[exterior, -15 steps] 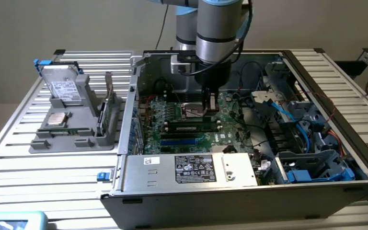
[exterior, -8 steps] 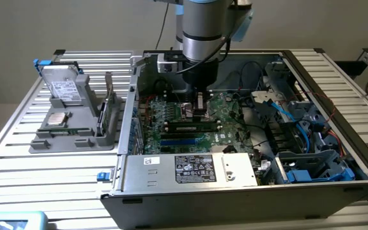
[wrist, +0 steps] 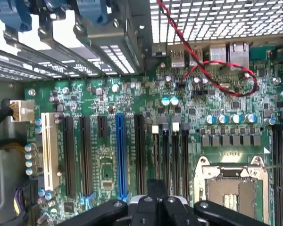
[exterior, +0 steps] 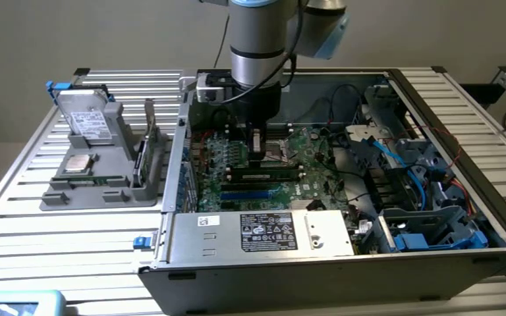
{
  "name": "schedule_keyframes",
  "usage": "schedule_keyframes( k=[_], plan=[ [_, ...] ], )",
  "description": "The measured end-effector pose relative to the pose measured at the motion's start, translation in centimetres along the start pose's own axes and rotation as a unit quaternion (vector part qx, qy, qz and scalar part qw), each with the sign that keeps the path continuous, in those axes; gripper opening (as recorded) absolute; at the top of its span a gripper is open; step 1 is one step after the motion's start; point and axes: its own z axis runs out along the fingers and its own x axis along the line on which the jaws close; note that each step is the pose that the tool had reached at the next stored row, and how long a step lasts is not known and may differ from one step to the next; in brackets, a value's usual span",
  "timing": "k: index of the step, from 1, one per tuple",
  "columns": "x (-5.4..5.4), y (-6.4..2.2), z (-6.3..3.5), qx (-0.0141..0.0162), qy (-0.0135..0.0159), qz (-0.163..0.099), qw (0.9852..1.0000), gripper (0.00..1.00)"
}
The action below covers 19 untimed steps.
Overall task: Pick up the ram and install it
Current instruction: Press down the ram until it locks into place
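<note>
The clenched tool (exterior: 257,146) is hovering empty over the motherboard (exterior: 262,168) at frame centre, while the ram (exterior: 150,155) is standing on edge in the grey holder (exterior: 103,187) at left, easy to grasp.

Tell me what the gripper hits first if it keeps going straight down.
Likely the motherboard: the shut gripper points down at it near the black memory slots, though depth is hard to judge.
</note>
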Motion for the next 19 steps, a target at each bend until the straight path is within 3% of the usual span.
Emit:
schedule_keyframes(
  k=[19],
  plan=[
    [-0.4,0.18,1.25,-0.0001,0.0002,0.0,1.0,0.11]
  ],
)
